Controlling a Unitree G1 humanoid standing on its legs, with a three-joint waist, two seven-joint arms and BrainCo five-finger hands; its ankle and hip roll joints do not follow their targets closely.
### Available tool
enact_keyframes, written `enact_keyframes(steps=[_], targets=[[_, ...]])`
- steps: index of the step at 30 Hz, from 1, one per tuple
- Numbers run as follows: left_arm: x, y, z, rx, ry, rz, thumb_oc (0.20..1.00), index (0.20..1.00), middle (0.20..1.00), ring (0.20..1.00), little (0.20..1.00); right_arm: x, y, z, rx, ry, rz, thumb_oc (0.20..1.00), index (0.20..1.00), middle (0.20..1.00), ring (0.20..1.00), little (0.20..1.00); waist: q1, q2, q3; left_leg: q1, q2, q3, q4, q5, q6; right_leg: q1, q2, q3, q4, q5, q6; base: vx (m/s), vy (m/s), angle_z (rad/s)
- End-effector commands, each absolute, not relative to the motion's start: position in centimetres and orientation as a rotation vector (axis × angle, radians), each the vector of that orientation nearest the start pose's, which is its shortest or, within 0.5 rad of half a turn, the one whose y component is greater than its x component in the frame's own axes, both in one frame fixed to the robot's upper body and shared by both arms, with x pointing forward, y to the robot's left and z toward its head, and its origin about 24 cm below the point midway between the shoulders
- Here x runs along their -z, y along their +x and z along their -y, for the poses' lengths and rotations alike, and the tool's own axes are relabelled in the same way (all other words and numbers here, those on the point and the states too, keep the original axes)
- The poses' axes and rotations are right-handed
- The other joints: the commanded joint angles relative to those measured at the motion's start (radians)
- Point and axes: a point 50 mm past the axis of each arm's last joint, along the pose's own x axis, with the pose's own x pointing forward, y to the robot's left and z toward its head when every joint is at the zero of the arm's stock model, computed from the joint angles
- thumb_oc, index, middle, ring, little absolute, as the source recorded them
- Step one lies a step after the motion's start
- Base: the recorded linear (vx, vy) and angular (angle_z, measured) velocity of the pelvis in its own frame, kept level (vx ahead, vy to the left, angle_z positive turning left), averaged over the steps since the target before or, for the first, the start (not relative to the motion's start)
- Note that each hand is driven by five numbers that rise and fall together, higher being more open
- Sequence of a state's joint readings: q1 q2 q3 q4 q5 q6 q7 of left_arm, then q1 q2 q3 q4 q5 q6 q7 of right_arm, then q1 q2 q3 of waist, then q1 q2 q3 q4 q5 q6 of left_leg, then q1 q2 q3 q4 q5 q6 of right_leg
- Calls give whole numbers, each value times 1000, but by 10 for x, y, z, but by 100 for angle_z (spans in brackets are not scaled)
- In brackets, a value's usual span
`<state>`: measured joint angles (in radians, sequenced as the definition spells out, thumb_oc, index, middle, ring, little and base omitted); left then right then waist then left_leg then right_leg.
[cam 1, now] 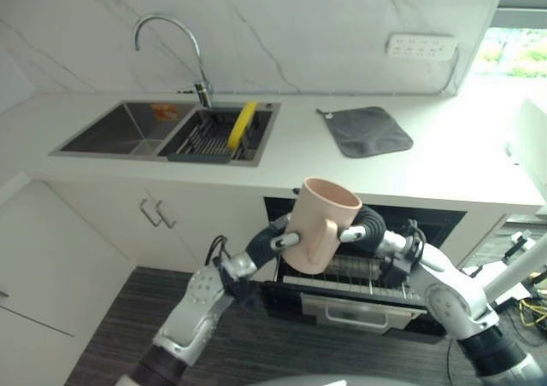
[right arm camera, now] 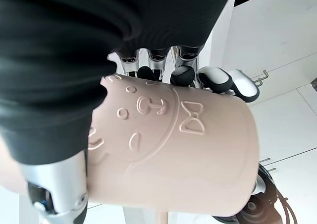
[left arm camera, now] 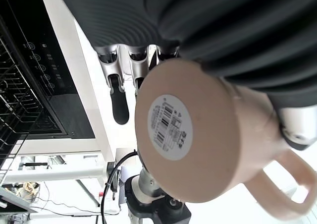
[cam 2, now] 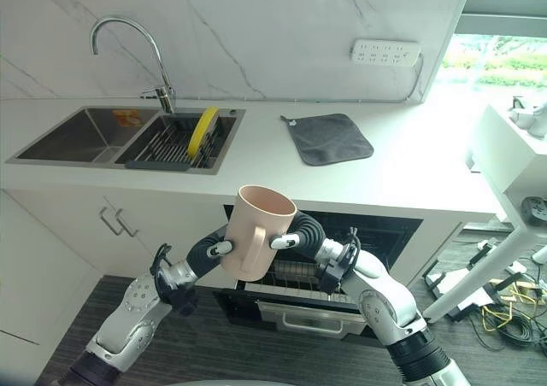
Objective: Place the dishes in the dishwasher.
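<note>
Stainless steel double sink (cam 1: 120, 130) sits at the left of the white countertop (cam 1: 444, 160), under a curved chrome tap (cam 1: 167, 40); a yellow curved item (cam 1: 241, 125) stands in the dark rack in its right basin. The left hand (cam 1: 272, 241) grips the near side of a pale pink ceramic mug (cam 1: 318, 224), fingers curled against its wall. The mug is held upright in the air, handle toward the robot, above the open dishwasher's wire rack (cam 1: 350, 271). The right hand (cam 1: 363, 228) rests against the mug's opposite side, fingers spread. A dark grey square cloth mat (cam 1: 366, 131) lies on the countertop further right, below a white wall socket strip (cam 1: 420, 46).
</note>
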<state>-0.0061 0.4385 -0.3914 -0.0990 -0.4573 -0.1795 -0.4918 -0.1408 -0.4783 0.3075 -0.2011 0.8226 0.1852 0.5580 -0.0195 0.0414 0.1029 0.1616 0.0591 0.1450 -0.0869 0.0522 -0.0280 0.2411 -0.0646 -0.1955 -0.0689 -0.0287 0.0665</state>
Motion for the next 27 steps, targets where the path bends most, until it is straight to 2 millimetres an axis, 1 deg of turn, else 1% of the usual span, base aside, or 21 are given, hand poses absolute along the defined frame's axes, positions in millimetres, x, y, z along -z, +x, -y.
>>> enact_keyframes(steps=[1, 9, 13, 15, 16, 17, 18, 19, 20, 21, 22, 23, 24, 27], targets=[[-67, 240, -126, 803, 25, 144, 200, 200, 200, 200, 200, -141, 234, 87, -1228, 352, 238, 1000, 1000, 1000, 1000, 1000, 12, -30, 18, 67, -2, 33, 28, -85, 14, -48, -39, -26, 41, 24, 32, 0, 0, 0], [-64, 242, -126, 793, 28, 134, 200, 200, 200, 200, 200, -143, 230, 81, -1284, 374, 258, 1000, 1000, 1000, 1000, 1000, 16, -31, 18, 67, -4, 30, 29, -87, 16, -48, -37, -27, 43, 23, 31, 0, 0, 0], [-65, 241, -125, 796, 30, 137, 200, 200, 200, 200, 200, -143, 228, 78, -1310, 347, 254, 1000, 1000, 1000, 1000, 1000, 17, -31, 18, 68, -4, 29, 31, -88, 16, -46, -37, -26, 44, 21, 30, 0, 0, 0], [-65, 241, -124, 797, 29, 136, 200, 200, 200, 200, 200, -143, 228, 77, -1315, 329, 258, 903, 903, 903, 903, 903, 17, -31, 17, 68, -4, 29, 32, -89, 15, -45, -37, -26, 44, 20, 30, 0, 0, 0], [-65, 241, -124, 796, 30, 136, 200, 200, 200, 200, 200, -142, 227, 76, -1329, 323, 253, 730, 730, 730, 730, 730, 18, -31, 16, 69, -4, 28, 31, -88, 16, -45, -36, -27, 44, 20, 30, 0, 0, 0], [-65, 241, -124, 794, 31, 135, 200, 200, 200, 200, 200, -142, 227, 75, -1337, 320, 249, 755, 755, 755, 755, 755, 18, -31, 16, 70, -4, 28, 30, -88, 16, -45, -36, -27, 45, 20, 30, 0, 0, 0], [-64, 241, -123, 789, 34, 132, 200, 200, 200, 200, 200, -142, 226, 74, -1343, 314, 248, 912, 912, 912, 912, 912, 18, -31, 16, 69, -4, 28, 31, -88, 16, -45, -36, -27, 45, 19, 30, 0, 0, 0], [-64, 242, -123, 786, 39, 130, 200, 200, 200, 200, 200, -142, 226, 74, -1348, 311, 247, 896, 896, 896, 896, 896, 18, -32, 16, 70, -4, 28, 31, -89, 16, -45, -36, -27, 45, 19, 29, 0, 0, 0], [-63, 242, -123, 782, 48, 127, 200, 200, 200, 200, 200, -142, 225, 73, -1356, 304, 245, 843, 843, 843, 843, 843, 19, -32, 15, 70, -5, 28, 30, -89, 16, -45, -36, -27, 45, 19, 29, 0, 0, 0], [-63, 242, -124, 779, 57, 127, 200, 200, 200, 200, 200, -142, 225, 73, -1359, 302, 246, 652, 652, 652, 652, 652, 18, -32, 15, 70, -5, 28, 31, -89, 16, -45, -36, -27, 45, 19, 29, 0, 0, 0], [-63, 242, -124, 777, 66, 126, 200, 200, 200, 200, 200, -143, 225, 72, -1363, 303, 248, 523, 523, 523, 523, 523, 19, -32, 15, 70, -5, 28, 32, -89, 16, -45, -36, -26, 46, 19, 29, 0, 0, 0], [-62, 242, -124, 775, 72, 124, 200, 200, 200, 200, 200, -143, 224, 72, -1366, 303, 249, 432, 432, 432, 432, 432, 19, -32, 15, 69, -5, 28, 33, -89, 16, -45, -36, -26, 46, 18, 29, 0, 0, 0], [-62, 243, -124, 769, 83, 122, 200, 200, 200, 200, 200, -144, 224, 71, -1366, 299, 257, 200, 200, 200, 200, 200, 19, -32, 14, 69, -4, 29, 32, -89, 16, -45, -35, -26, 46, 17, 28, 0, 0, 0], [-60, 244, -125, 760, 96, 116, 200, 200, 200, 200, 200, -147, 225, 70, -1362, 295, 281, 200, 200, 200, 200, 200, 21, -31, 15, 69, -5, 27, 33, -90, 16, -44, -35, -25, 46, 17, 27, 0, 0, 0]])
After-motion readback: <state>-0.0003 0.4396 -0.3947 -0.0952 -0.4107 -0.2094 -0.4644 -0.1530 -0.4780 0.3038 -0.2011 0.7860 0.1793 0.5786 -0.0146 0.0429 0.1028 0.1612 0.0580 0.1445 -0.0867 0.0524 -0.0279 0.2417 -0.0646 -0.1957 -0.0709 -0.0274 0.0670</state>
